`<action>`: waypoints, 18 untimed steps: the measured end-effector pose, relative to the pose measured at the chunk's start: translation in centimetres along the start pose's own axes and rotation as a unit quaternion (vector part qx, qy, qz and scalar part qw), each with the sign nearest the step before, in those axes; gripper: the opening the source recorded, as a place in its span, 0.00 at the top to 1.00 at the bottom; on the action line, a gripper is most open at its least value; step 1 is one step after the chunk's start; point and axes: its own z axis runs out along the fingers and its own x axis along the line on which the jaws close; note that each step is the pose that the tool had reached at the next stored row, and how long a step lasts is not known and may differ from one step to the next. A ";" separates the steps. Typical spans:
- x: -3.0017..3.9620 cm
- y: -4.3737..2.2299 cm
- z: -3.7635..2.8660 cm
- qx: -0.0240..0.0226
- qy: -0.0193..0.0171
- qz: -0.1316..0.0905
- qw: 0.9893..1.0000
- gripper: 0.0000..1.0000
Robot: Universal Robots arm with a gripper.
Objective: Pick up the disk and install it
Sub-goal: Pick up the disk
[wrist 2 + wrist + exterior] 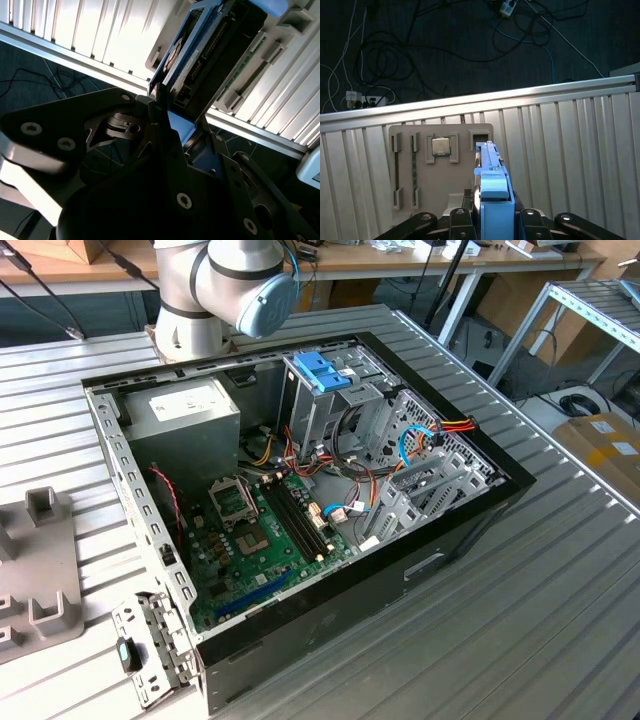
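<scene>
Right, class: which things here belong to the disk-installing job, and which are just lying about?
Belongs to the job:
the disk, clamped in the gripper
the open computer case, probably where the disk goes

Just lying about:
the grey parts tray
the processor chip on the tray
the memory sticks in the tray's slots

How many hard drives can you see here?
1. The disk is held up above the grey tray, at the end effector, in the first wrist view. More may be hidden in the computer's drive cage.
</scene>
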 end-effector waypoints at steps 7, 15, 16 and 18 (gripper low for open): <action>-0.03 0.00 -0.43 0.000 0.000 0.000 1.000 0.63; -0.05 -0.01 -0.82 0.000 0.000 0.000 1.000 0.63; -0.05 -0.01 -0.86 0.000 0.000 0.000 1.000 0.63; -0.06 -0.01 -0.97 0.000 0.000 0.000 1.000 0.63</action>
